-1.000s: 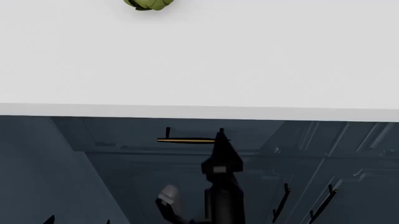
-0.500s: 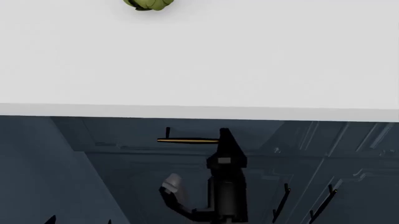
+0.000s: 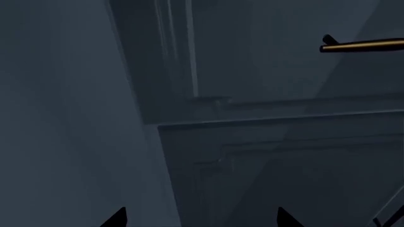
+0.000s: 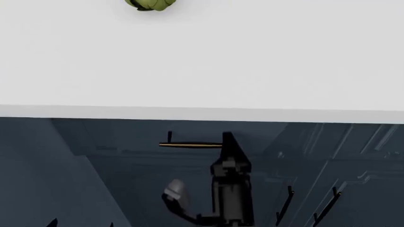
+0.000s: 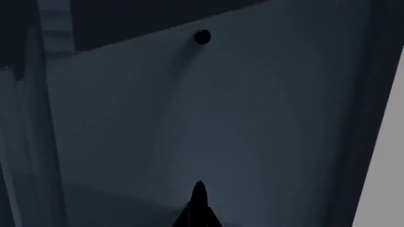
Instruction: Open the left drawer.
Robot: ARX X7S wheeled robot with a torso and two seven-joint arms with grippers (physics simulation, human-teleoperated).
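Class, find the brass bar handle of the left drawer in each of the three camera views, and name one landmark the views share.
Head view: brass bar handle at centre, under the white counter, its right end at the right gripper.
Left wrist view: handle at the upper right edge, cut off by the frame.
Right wrist view: bar not visible.
Shared landmark: the handle's black post.

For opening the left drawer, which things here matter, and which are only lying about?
Matter:
left drawer
brass handle
right gripper, at the handle's end

Lying about:
green object on the white counter
cabinet doors' black handles
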